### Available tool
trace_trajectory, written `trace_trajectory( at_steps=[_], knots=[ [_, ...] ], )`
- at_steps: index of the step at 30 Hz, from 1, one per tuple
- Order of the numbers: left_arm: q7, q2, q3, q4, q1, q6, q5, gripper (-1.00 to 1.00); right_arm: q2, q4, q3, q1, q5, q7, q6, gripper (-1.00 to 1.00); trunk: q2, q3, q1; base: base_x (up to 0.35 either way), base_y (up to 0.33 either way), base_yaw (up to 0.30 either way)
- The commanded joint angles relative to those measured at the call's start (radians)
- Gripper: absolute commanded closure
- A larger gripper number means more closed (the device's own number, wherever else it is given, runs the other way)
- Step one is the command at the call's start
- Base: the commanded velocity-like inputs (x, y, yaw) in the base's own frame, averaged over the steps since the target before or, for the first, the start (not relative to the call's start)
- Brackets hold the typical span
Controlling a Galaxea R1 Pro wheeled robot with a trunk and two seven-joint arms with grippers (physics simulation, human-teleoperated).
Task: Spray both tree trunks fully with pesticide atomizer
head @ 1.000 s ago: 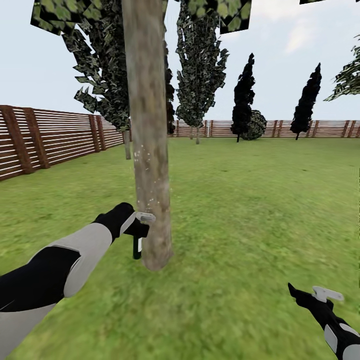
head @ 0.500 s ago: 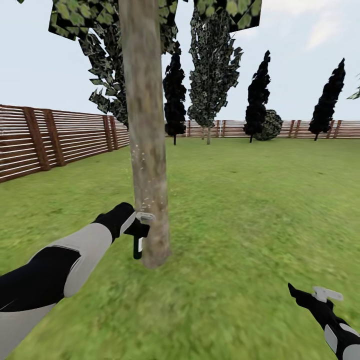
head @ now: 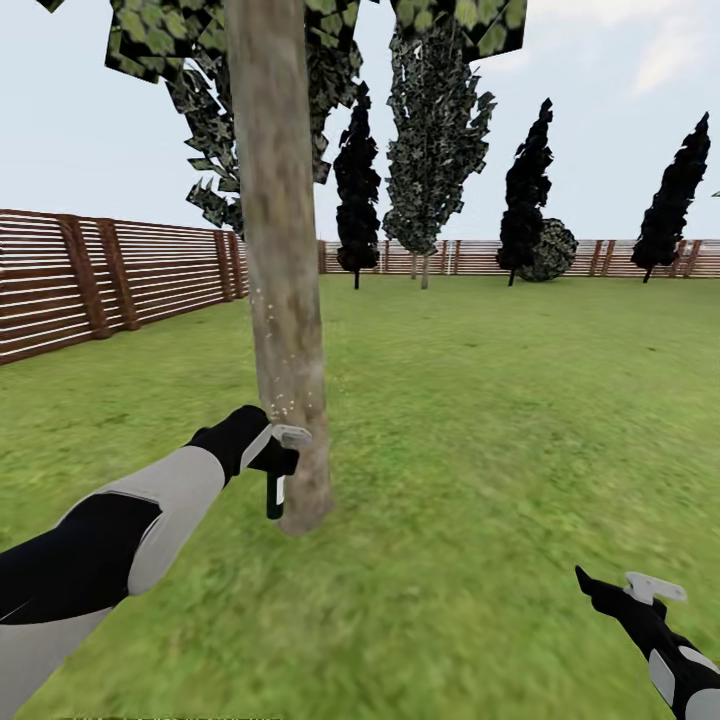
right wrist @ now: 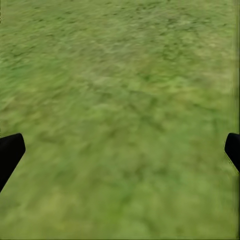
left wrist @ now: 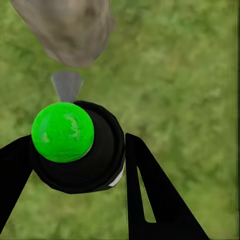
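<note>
A big tree trunk (head: pixel 283 300) stands right in front of me on the grass (head: pixel 480 420), and it blocks part of my view of the far garden. A brown wooden fence (head: pixel 110 280) runs along the left side and across the far end. Dark pointy cypress trees (head: pixel 527 195) and a round bush (head: pixel 552 250) stand near the far fence. Since a moment ago my whole view has turned a bit, so the trunk sits a little more to the left and the far trees have slid to the right, but my arms look the same. My left gripper (head: pixel 275 462) is squeezed tight around the pesticide atomizer (head: pixel 273 495), which hangs down from it, just beside the low part of the trunk. Small pale specks dot the bark above it. In my left wrist view the atomizer's black top with a green ball (left wrist: pixel 63 132) sits between my two black fingers (left wrist: pixel 150 195). My right gripper (head: pixel 630 595) is low at the near right over bare grass, with its fingers spread wide apart and holding nothing.
</note>
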Motion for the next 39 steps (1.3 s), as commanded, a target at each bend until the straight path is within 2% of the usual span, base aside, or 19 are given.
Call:
trace_trajectory(
  at_steps=[1,10,16,27,39],
  knots=[
    [0.0,0.0,0.0,0.0,0.0,0.0,-0.001,1.0,0.0,0.0,0.0,0.0,-0.001,0.0,0.001,-1.0,0.0,0.0,0.0,0.0,-0.32,0.192],
    [0.0,0.0,0.0,-0.001,-0.001,0.0,-0.002,1.0,0.0,0.0,0.0,0.0,-0.001,-0.001,0.003,-1.0,0.0,0.0,0.0,0.0,-0.312,0.253],
    [0.0,0.0,0.0,-0.003,0.0,0.0,-0.002,1.0,0.0,0.0,0.0,0.0,-0.001,-0.001,0.003,-1.0,0.0,0.0,0.0,0.002,-0.039,0.246],
    [0.001,-0.001,0.0,-0.004,0.0,0.0,-0.002,1.0,0.0,0.0,0.0,0.0,-0.001,-0.001,0.003,-1.0,0.0,0.0,0.0,0.174,-0.235,0.021],
    [0.002,-0.001,0.0,-0.003,-0.001,0.0,-0.001,1.0,0.0,0.0,0.0,0.0,-0.001,-0.001,0.003,-1.0,0.0,0.0,0.0,0.003,-0.323,0.242]
  ],
)
